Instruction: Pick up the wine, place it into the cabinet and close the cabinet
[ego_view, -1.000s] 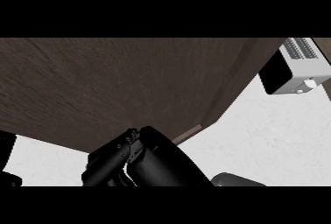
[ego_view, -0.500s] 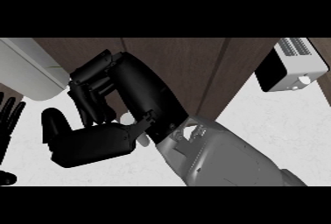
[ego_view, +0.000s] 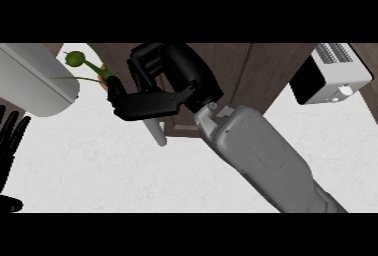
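No wine bottle shows in the head view. The dark brown cabinet fills the upper middle, and its doors look nearly flush. My right hand is raised against the left door, fingers bent and curled in toward the thumb. A pale bar handle sticks out just below the palm. The grey right forearm runs up from the lower right. At the left edge my left hand rests open, fingers up.
A white toaster stands at the upper right on the pale counter. A green plant in an orange pot and a large white rounded object sit at the upper left.
The right hand has moved right and upward along the cabinet front. More of the counter, the plant and the bar handle have come into view.
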